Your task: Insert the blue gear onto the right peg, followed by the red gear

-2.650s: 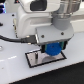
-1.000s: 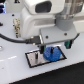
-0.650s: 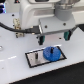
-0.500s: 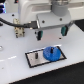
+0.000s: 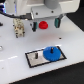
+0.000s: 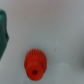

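The blue gear (image 5: 52, 53) lies flat on the exterior view's right part of the white black-bordered plate (image 5: 33, 61). It sits over the right peg, whose tip shows. The other peg (image 5: 39, 56) stands bare beside it. The red gear (image 5: 43, 24) lies on the table behind the plate. In the wrist view the red gear (image 6: 35, 64) shows on the pale surface below the camera. My gripper (image 5: 47, 23) hangs high above the table, open and empty. Its dark fingers stand on either side of the red gear as seen in the exterior view. One finger shows in the wrist view.
A small beige and dark block (image 5: 19, 27) stands at the exterior view's left, behind the plate. A dark cable (image 5: 10, 14) runs at the top left. A dark green finger (image 6: 3, 30) sits at the wrist view's edge.
My gripper has let go of the blue gear on the plate, risen, and moved back away from it. The red gear has come into view between the fingers.
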